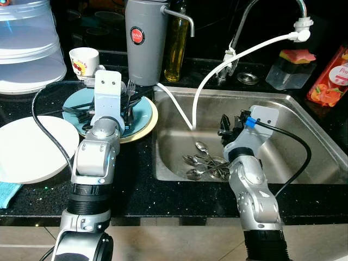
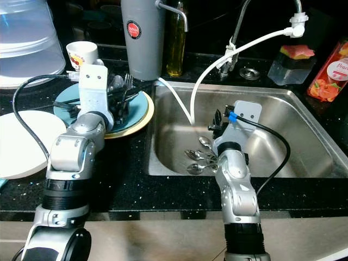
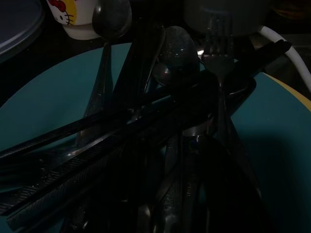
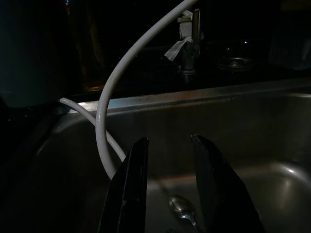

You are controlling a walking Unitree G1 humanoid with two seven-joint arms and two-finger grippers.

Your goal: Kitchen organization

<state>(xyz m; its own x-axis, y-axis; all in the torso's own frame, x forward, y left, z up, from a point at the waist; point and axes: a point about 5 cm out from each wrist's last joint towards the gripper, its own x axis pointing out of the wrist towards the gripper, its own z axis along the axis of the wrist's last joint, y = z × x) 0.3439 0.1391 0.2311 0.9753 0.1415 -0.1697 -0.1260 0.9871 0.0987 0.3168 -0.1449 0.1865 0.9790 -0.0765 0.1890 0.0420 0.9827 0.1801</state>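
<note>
Steel sink (image 1: 304, 109): right pincer (image 4: 167, 187) parted, empty, above spoons (image 1: 204, 163); left pincer (image 2: 117, 100) over plate (image 1: 142, 117) cutlery, grip prob. unclear.

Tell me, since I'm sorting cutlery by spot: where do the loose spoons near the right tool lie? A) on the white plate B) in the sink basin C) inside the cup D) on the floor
B: the spoons lie in a pile on the bottom of the sink, just beside the right tool, which hangs open above them.

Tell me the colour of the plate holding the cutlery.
Teal, resting on a pale yellow plate; the plate shows best in the left eye view.
</note>
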